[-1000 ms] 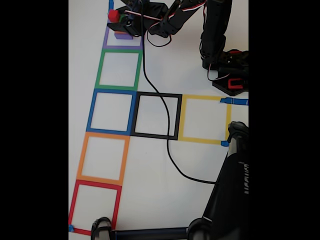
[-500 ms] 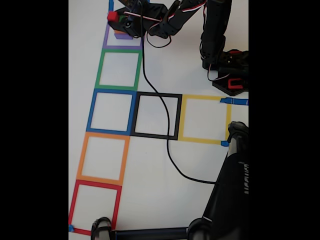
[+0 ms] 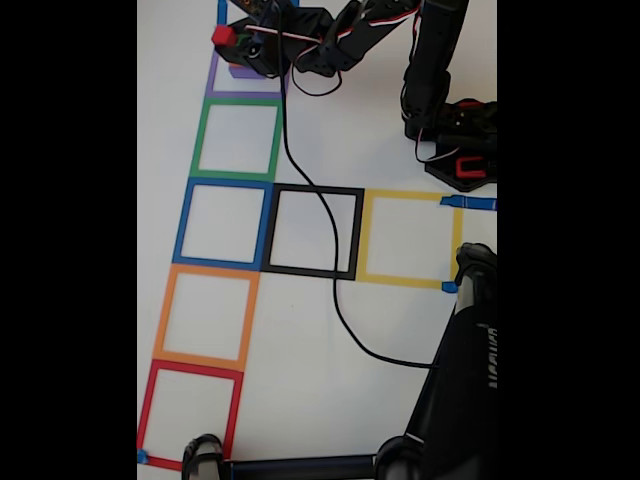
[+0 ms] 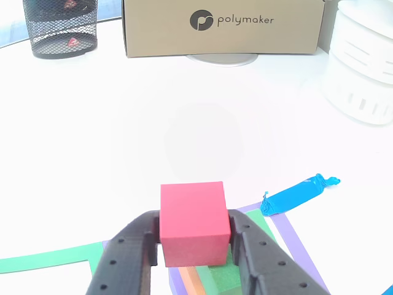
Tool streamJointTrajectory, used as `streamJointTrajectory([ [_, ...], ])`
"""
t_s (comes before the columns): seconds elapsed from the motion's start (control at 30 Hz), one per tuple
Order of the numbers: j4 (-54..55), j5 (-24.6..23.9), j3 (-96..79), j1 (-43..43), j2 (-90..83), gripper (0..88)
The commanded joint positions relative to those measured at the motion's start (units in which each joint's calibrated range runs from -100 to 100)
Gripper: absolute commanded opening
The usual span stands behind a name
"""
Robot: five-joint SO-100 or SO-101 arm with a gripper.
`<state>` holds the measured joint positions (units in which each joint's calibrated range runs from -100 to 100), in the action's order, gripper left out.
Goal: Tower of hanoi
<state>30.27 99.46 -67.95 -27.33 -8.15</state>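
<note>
One clear brand here: "polymaker", in dark lowercase letters beside a round dark logo, sits on the front of the brown cardboard box (image 4: 224, 27) at the top of the other view. In the fixed view, pale lettering runs along the black stand (image 3: 470, 365), too blurred to read.

Red cube (image 3: 222, 35) (over purple square (image 3: 213, 85)).

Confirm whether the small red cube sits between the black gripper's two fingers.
Yes, the small red cube sits squarely between the two fingers of the black gripper.
</note>
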Motion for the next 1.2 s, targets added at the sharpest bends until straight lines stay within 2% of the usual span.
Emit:
streamJointTrajectory([
  [0.0,-0.80,0.54,0.22,0.67,-4.17,2.9],
  [0.17,-7.52,0.54,0.50,2.40,-10.71,2.9],
  [0.33,-21.04,0.54,1.50,5.18,-22.09,2.9],
  [0.6,-60.31,0.54,15.59,9.97,-38.97,2.6],
  [0.83,-85.90,0.54,38.77,14.67,-38.00,2.8],
  [1.17,-103.63,0.54,52.77,16.30,-37.35,2.9],
])
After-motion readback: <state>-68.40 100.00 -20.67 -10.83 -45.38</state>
